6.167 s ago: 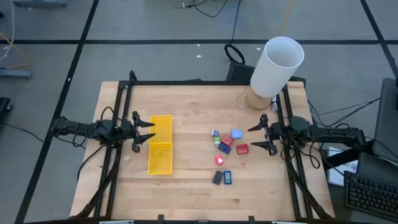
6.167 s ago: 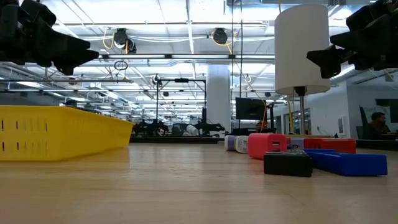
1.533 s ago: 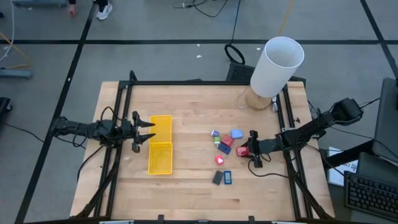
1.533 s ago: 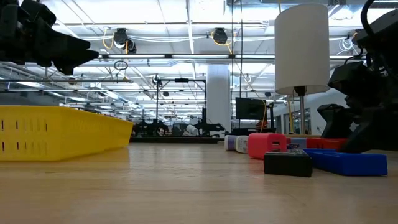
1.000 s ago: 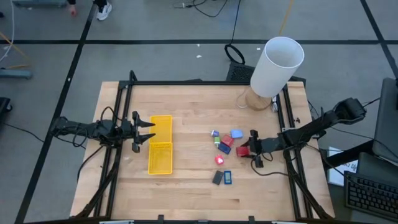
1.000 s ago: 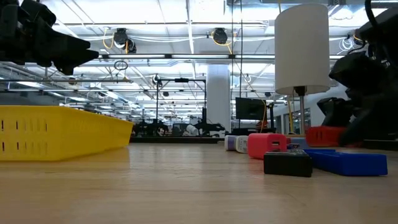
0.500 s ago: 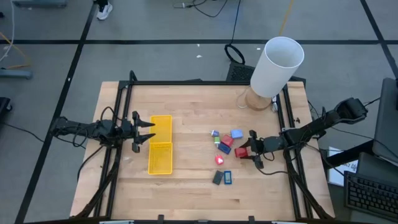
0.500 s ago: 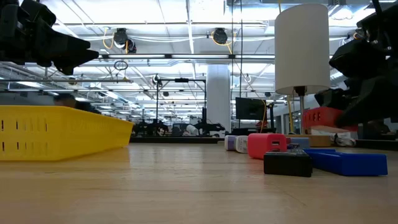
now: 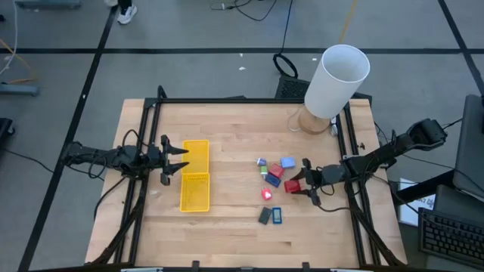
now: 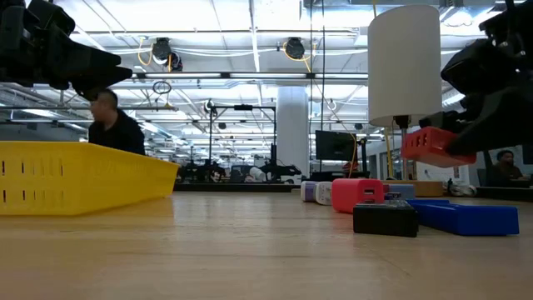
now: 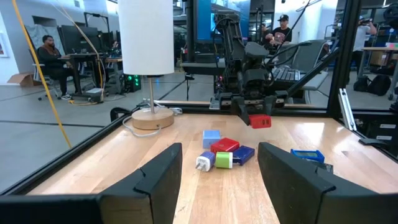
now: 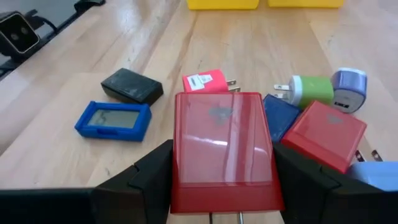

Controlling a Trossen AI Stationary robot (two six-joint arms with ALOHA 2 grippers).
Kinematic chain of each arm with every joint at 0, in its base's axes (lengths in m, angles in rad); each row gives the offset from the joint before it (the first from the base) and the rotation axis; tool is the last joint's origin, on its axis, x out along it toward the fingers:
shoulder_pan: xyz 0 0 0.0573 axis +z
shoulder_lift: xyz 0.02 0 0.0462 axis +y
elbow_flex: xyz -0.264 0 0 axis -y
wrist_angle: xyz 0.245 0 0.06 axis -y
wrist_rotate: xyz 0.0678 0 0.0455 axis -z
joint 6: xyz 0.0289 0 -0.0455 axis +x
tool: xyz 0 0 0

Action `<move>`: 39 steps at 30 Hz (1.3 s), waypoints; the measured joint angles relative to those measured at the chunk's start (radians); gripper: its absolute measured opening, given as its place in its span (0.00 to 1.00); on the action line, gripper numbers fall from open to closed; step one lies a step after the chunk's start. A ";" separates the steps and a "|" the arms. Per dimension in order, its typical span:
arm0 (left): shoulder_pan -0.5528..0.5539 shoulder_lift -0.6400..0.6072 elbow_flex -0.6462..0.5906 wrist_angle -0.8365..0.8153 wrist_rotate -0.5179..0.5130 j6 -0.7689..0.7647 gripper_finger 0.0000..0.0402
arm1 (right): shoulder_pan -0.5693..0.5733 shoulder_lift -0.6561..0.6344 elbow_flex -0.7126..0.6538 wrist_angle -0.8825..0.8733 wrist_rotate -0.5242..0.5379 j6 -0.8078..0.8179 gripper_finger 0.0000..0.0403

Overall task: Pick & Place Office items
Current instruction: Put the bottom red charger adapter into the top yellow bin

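Observation:
My right gripper [image 9: 297, 184] hangs over the table's right half, shut on a red block [image 12: 224, 149], which the low view shows above the table [image 10: 433, 146]. Below and to its left lie the other office items: a lilac [image 9: 261, 162], a blue [image 9: 287, 162], a green [image 9: 265, 171], a red [image 9: 276, 172] and a bright red piece [image 9: 267, 194]. A dark grey rectangle [image 9: 264, 215] and a blue flat rectangle [image 9: 277, 215] lie nearer. My left gripper [image 9: 181, 160] waits open at the yellow tray's [image 9: 195, 185] left side. My right gripper pinches the red block between its two fingers, one finger on each of two opposite side faces [image 12: 181, 155]. The fingers [image 12: 146, 180] come nearly level from the table's right. The block is lifted clear of the table and slightly tilted [image 10: 433, 146].
A big white cylinder on a wooden base [image 9: 336, 79] stands at the far right corner. Black frame rails [image 9: 352, 204] run along both table sides. Bare wood lies between the tray and the items. A person [image 10: 112, 129] shows in the room behind.
My right gripper, shut on the red block, has risen and drawn a little toward the table's left. The block has gone from resting on the table among the other pieces to hanging clear above it. A person has walked into the room behind.

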 joint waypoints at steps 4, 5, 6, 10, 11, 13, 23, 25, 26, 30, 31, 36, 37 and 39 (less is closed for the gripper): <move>0.000 0.000 0.000 0.000 0.000 0.000 0.53 | 0.000 0.000 0.000 0.029 -0.024 0.000 0.52; 0.000 0.000 0.000 0.000 0.000 0.000 0.53 | 0.000 0.000 0.000 0.041 -0.023 0.000 0.52; 0.000 0.000 0.000 0.000 0.000 0.000 0.53 | 0.000 0.000 0.000 0.052 -0.023 0.000 0.52; 0.000 0.000 0.000 0.000 0.000 0.000 0.53 | 0.000 0.000 0.000 0.067 -0.023 0.000 0.52; 0.000 0.000 0.000 0.000 0.000 0.000 0.53 | 0.000 0.000 0.000 0.068 -0.023 0.000 0.52; 0.000 0.000 0.000 0.000 0.000 0.000 0.53 | 0.000 0.000 0.000 0.071 -0.022 0.000 0.52; 0.000 0.000 0.000 0.000 0.000 0.000 0.53 | 0.000 0.000 0.000 0.142 -0.049 0.005 0.52; 0.000 0.000 0.000 0.000 0.000 0.000 0.53 | 0.000 0.000 0.000 0.154 -0.048 0.009 0.52; 0.000 0.000 0.000 0.000 0.000 0.000 0.53 | 0.000 0.000 0.000 0.159 -0.048 0.008 0.52; 0.000 0.000 0.000 0.000 0.000 0.000 0.53 | 0.000 0.000 0.000 0.179 -0.047 -0.014 0.52; 0.000 0.000 0.000 0.000 0.000 0.000 0.53 | 0.000 0.000 0.000 0.189 -0.047 -0.021 0.52; 0.000 0.000 -0.001 0.012 0.000 0.000 0.53 | 0.000 0.000 0.000 0.251 -0.045 -0.034 0.52; 0.000 0.000 -0.002 0.021 0.000 -0.001 0.53 | 0.000 0.000 0.000 0.265 -0.045 -0.034 0.52; 0.000 0.000 -0.002 0.051 0.000 -0.014 0.53 | 0.000 0.000 0.000 0.287 -0.045 -0.042 0.52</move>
